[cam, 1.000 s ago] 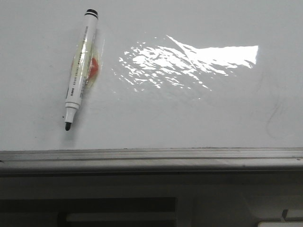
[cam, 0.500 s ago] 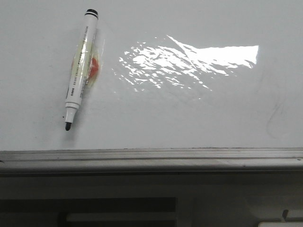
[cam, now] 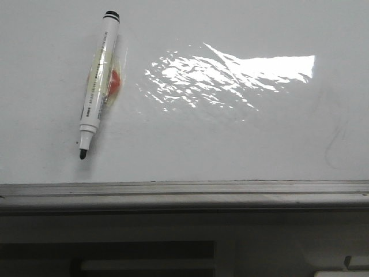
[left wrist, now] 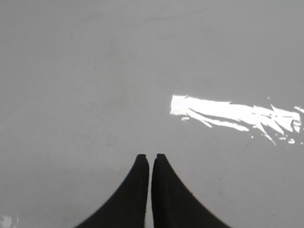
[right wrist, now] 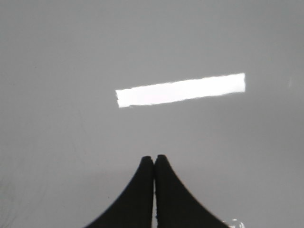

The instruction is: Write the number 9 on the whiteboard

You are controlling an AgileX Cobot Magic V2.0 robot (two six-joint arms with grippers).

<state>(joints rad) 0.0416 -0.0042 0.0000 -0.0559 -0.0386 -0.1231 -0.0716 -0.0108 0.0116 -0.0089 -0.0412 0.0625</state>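
**Marker lies uncapped on a whiteboard with no figure drawn**

The whiteboard (cam: 230, 144) fills most of the front view, a glossy white sheet with a grey metal frame edge (cam: 184, 190) running along its near side. A broad glare patch (cam: 230, 72) sits toward one o'clock of the board's middle, broken into ragged streaks at its left end. Faint grey smudges (cam: 334, 144) show near three o'clock, close to the right border. No black number 9 can be seen anywhere on the board in any view.

The marker (cam: 98, 81) lies flat on the board at about ten o'clock, well apart from the glare. Its white barrel runs from a black end cap at twelve o'clock down to a bare black tip (cam: 83, 154) at six o'clock, tilted slightly so the tip sits further left. A patch of clear tape with an orange-red spot (cam: 115, 81) lies against the barrel's right side.

Neither arm shows in the front view. In the left wrist view the left gripper (left wrist: 150, 157) hangs over bare board, its black fingers (left wrist: 137, 190) drawn nearly together with only a thin slit between them, holding nothing. In the right wrist view the right gripper (right wrist: 154, 158) likewise has its fingers (right wrist: 171, 194) pressed together and empty above the board, with a bright bar of glare (right wrist: 180, 89) beyond the tips.
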